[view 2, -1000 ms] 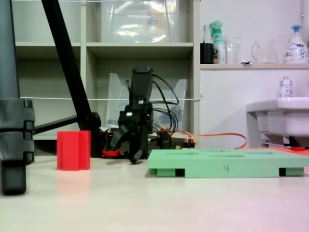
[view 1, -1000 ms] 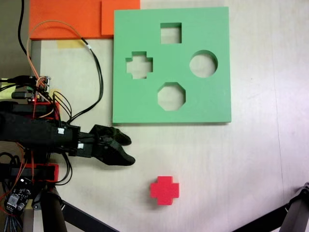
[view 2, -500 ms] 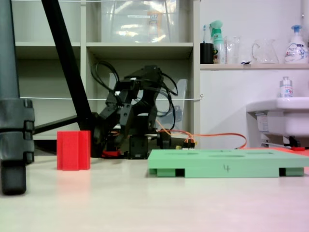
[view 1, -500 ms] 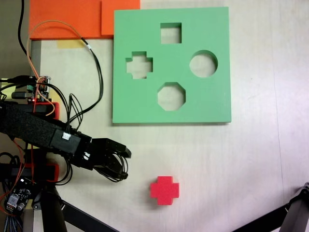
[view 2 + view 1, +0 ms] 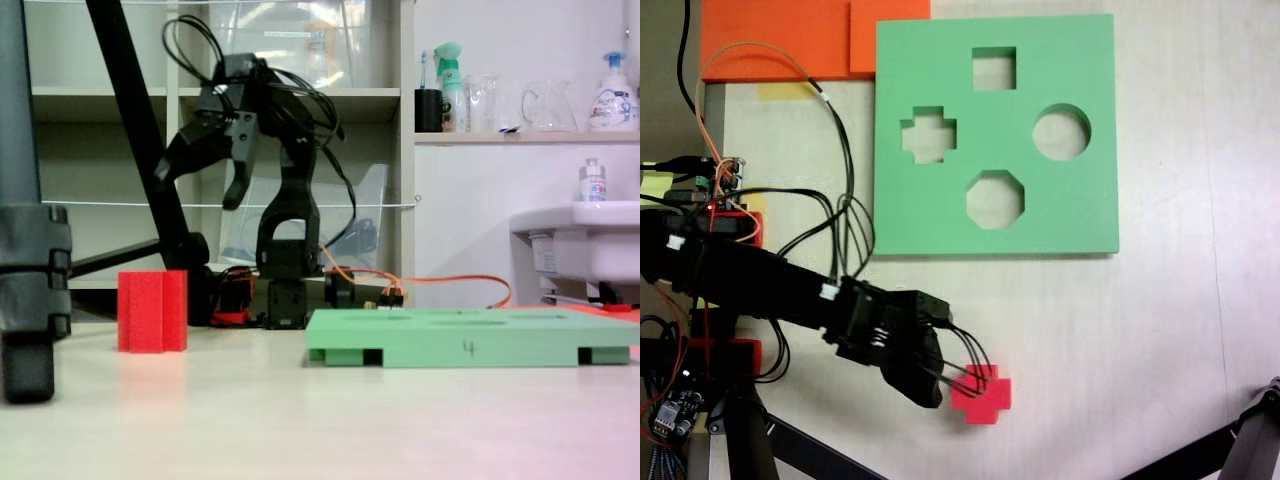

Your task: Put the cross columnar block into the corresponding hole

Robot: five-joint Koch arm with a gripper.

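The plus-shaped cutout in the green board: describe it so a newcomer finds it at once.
In a fixed view from above, find the flat green square foam board on the pale table. Four cutouts pierce it; the plus-shaped cutout is the leftmost, nearest the board's left edge. Its neighbours are a square cutout, a round cutout and an octagonal cutout; only this one is cross-shaped.

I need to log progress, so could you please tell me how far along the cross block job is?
Nothing is placed yet: the red cross block stands on the table, and the plus-shaped hole in the green board is empty. In hand: the pincer is open, raised well above the block in a fixed view, reaching toward it. Left: lowering, grasping, carrying and inserting.
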